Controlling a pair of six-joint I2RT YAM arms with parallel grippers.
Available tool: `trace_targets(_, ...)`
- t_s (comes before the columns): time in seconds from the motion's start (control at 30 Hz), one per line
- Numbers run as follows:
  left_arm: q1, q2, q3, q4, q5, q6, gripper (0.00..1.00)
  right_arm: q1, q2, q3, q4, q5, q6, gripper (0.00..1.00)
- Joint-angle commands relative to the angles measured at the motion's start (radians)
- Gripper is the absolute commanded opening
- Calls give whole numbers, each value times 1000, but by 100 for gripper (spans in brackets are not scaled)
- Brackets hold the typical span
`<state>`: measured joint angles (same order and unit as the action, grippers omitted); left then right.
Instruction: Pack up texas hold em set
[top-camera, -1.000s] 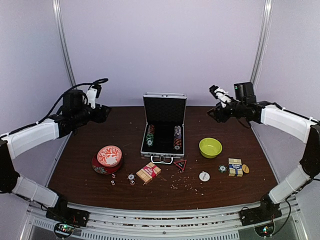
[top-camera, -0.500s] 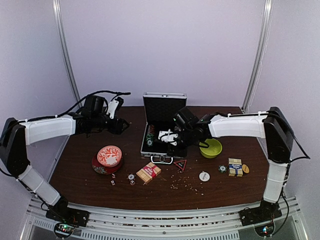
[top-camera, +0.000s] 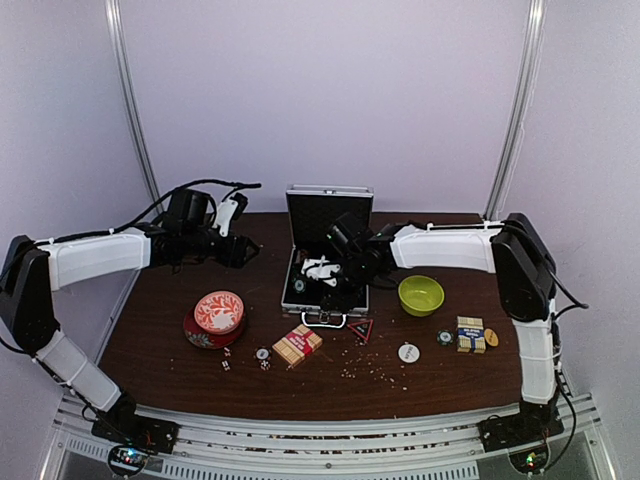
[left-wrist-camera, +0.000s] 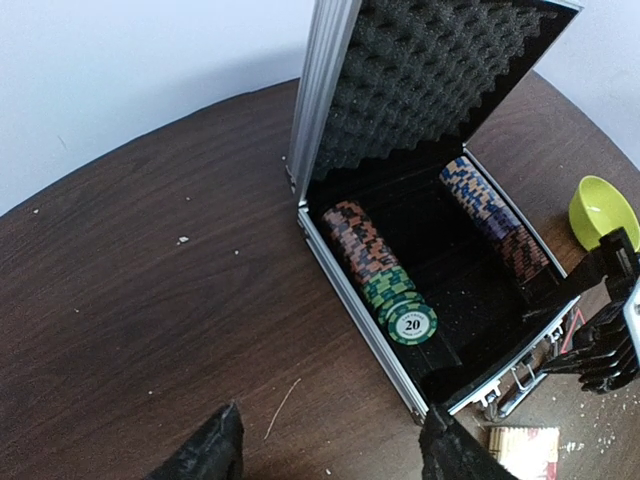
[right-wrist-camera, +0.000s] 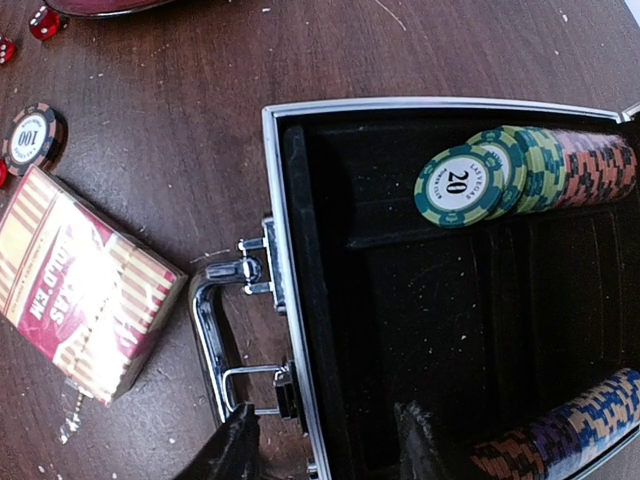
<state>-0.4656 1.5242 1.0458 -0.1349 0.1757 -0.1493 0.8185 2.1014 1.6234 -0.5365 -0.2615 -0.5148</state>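
- Packing only partly done: two rows of striped poker chips (left-wrist-camera: 385, 275) already in the aluminium case (top-camera: 326, 258), lid upright, at the middle back of the table (top-camera: 180, 370).
- Still outside: red-striped card deck (right-wrist-camera: 80, 285) just beside the case handle (right-wrist-camera: 215, 335), second deck (top-camera: 470, 334) on the right, triangular button (top-camera: 361, 329), round white button (top-camera: 408, 352), red dice (right-wrist-camera: 40, 22), loose chips (right-wrist-camera: 30, 135).
- Right gripper (right-wrist-camera: 325, 440) above the front edge of the case, fingers apart, apparently holding nothing, though tips partly cut off.
- Left gripper (left-wrist-camera: 325, 455) over bare wood left of the case, fingers spread, empty.
- Case silver-edged, foam-lined; middle slot between the chip rows looks free.
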Motion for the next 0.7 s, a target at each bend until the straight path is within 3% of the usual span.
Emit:
trace_targets(0.0, 2, -27, 31, 18, 1, -6, 62, 3, 43, 50, -64, -27, 8, 48)
trace_targets(0.27, 2, -15, 37, 10, -2, -2, 62, 3, 100, 104, -110, -39, 3, 46)
trace_targets(0.53, 3, -9, 37, 8, -10, 2, 62, 3, 105, 114, -188, -98, -64, 31)
trace_targets(0.67, 3, -3, 39, 8, -2, 1, 62, 3, 98, 108, -229, -134, -101, 30)
